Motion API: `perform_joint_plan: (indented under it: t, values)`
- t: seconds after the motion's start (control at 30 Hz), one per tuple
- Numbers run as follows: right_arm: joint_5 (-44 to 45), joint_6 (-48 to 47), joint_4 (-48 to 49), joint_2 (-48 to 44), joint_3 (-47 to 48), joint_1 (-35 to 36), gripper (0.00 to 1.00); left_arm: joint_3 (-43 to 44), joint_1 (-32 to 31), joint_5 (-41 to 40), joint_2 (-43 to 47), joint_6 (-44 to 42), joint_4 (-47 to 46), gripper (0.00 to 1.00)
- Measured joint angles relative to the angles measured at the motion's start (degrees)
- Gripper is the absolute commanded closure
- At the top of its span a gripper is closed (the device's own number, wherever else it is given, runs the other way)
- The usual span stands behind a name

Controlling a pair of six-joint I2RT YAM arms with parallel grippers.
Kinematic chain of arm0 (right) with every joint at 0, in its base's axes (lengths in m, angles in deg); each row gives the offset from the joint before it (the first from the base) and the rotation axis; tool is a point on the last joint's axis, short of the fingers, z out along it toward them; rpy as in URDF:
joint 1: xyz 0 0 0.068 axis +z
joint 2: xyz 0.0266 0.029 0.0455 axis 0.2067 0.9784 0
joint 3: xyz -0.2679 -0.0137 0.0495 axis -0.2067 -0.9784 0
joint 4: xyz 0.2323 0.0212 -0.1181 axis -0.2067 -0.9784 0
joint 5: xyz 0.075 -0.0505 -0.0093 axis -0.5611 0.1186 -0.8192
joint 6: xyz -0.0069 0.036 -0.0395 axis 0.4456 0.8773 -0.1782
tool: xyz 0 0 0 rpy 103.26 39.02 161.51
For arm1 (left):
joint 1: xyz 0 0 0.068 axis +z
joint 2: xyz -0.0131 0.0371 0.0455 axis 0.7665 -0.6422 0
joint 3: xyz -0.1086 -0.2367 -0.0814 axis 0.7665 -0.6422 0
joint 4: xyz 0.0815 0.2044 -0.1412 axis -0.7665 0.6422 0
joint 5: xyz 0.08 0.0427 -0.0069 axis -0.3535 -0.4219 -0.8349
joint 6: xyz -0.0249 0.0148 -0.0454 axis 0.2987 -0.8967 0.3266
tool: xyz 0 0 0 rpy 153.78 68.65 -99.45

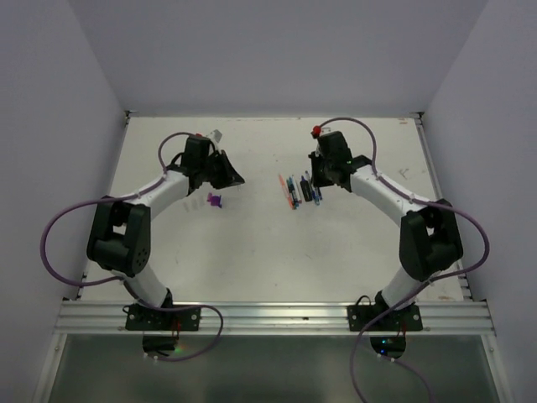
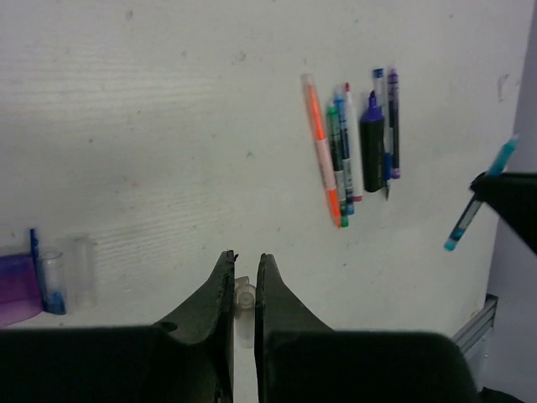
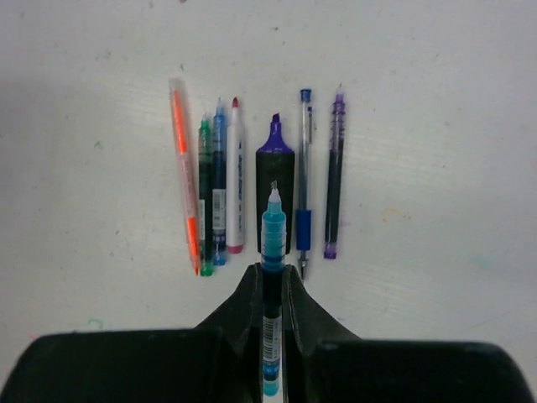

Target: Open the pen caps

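My left gripper [image 2: 244,259] is shut on a small clear pen cap [image 2: 243,295], low over the table; in the top view it [image 1: 233,176] sits left of centre. My right gripper [image 3: 270,270] is shut on a turquoise pen [image 3: 273,231] whose bare tip points forward over a row of several pens [image 3: 252,180]; the pen also shows in the left wrist view [image 2: 478,201]. The row holds an orange pen [image 3: 185,176], a stubby purple marker [image 3: 275,172] with its tip bare, and a purple pen [image 3: 335,172]. Loose caps lie near my left gripper: a purple cap [image 2: 17,287], a blue-clipped clear cap [image 2: 50,281] and a clear cap [image 2: 82,269].
The pen row [image 1: 298,190] lies mid-table just left of my right gripper [image 1: 317,190]. The purple cap [image 1: 215,200] lies by the left arm. White walls enclose the table; a metal rail [image 1: 268,315] runs along the near edge.
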Motion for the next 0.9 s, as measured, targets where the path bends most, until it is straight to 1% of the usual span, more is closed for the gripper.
perform_joint_plan:
  t: [0.1,0.2,0.33,0.47,0.7,0.9]
  values:
    - [-0.1,-2.5,-0.2,4.0,4.9,-3.0,1.00,-0.9,-0.4,-3.5,0.0,-3.1,3.1,1.00]
    - [-0.1,-4.2,-0.3,7.9,7.6,-4.9,1.00,-1.5,-1.0,-6.3,0.0,-5.2,5.2,1.00]
    - [-0.1,-5.5,-0.5,12.9,9.7,-7.0,1.00,-1.8,-1.9,-9.3,0.0,-7.7,7.4,1.00]
    - [-0.1,-6.1,-0.9,15.9,10.6,-8.7,1.00,-1.8,-2.3,-10.6,0.0,-9.1,8.0,1.00]
    - [-0.1,-6.5,-1.1,20.1,14.3,-9.1,1.00,-1.8,-2.3,-12.4,0.0,-10.6,8.2,1.00]
    - [-0.1,-6.4,-0.7,23.2,14.7,-9.1,0.98,-1.8,-2.3,-15.1,0.0,-11.6,9.3,1.00]
